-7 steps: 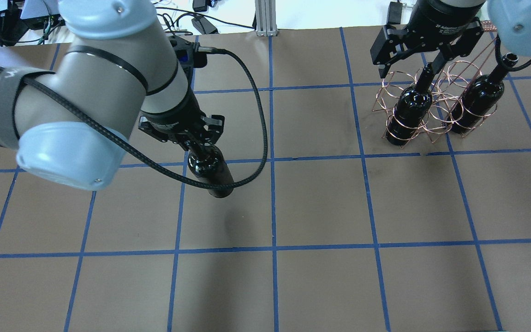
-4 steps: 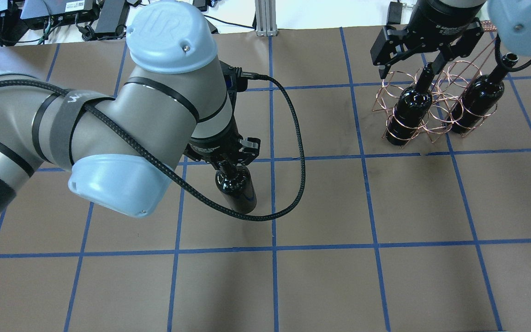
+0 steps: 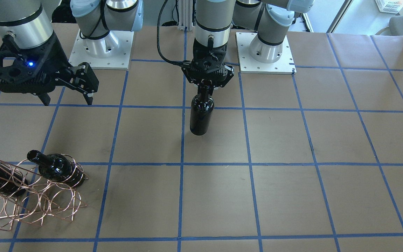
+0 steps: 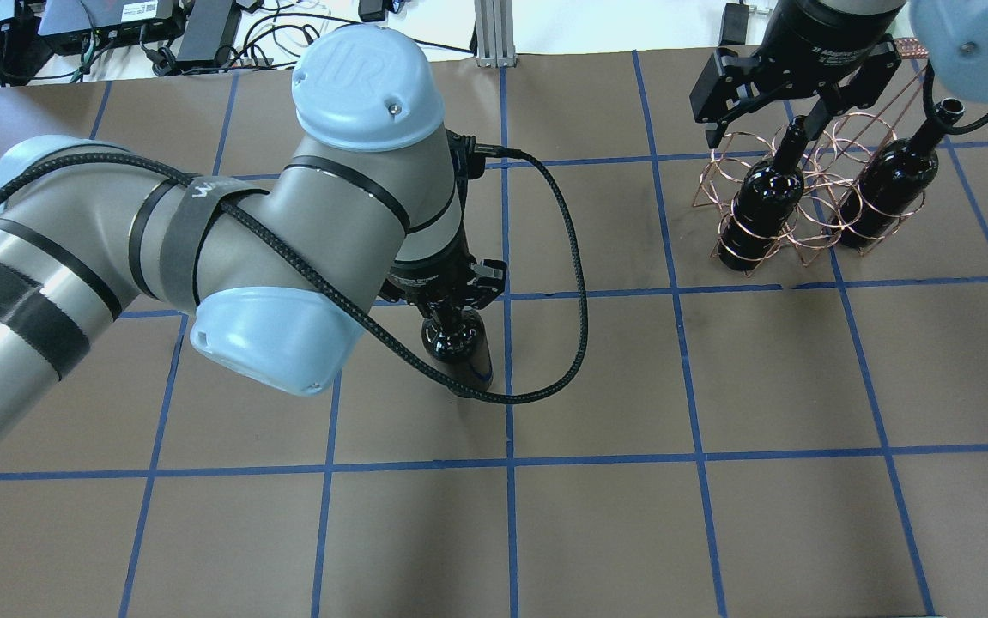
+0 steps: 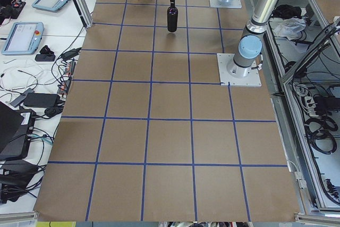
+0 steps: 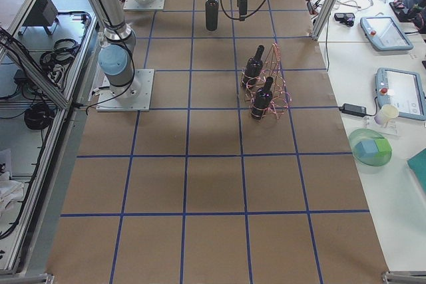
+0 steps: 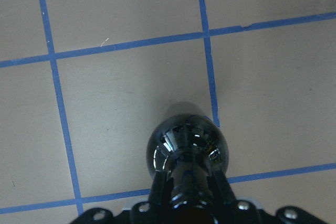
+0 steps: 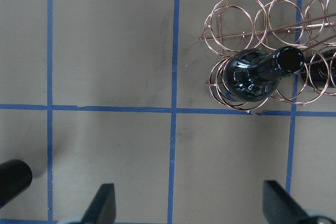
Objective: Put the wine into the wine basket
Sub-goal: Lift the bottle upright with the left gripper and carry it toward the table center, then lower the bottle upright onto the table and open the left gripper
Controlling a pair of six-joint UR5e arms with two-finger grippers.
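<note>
**Centre of overhead view: bottle on left arm, rack well off to upper right**

Mid-frame, the left gripper (image 4: 451,300) is clamped on the slim neck of the dark, glossy glass wine bottle (image 4: 462,345). The bottle's long axis is vertical, neck up. The copper wire loop basket (image 4: 807,184) sits well apart, up and to the right, holding two identical bottles (image 4: 760,206) (image 4: 888,184). The right gripper (image 4: 764,129) hovers over it, jaws spread and empty. It is the nearer one, but the left carries the load. Judgement: setting the bottle upright on the table comes next, then letting it go.

Glossy black wine (image 3: 201,115), copper wine basket (image 3: 29,201), brown blue-gridded table (image 3: 292,140)
</note>
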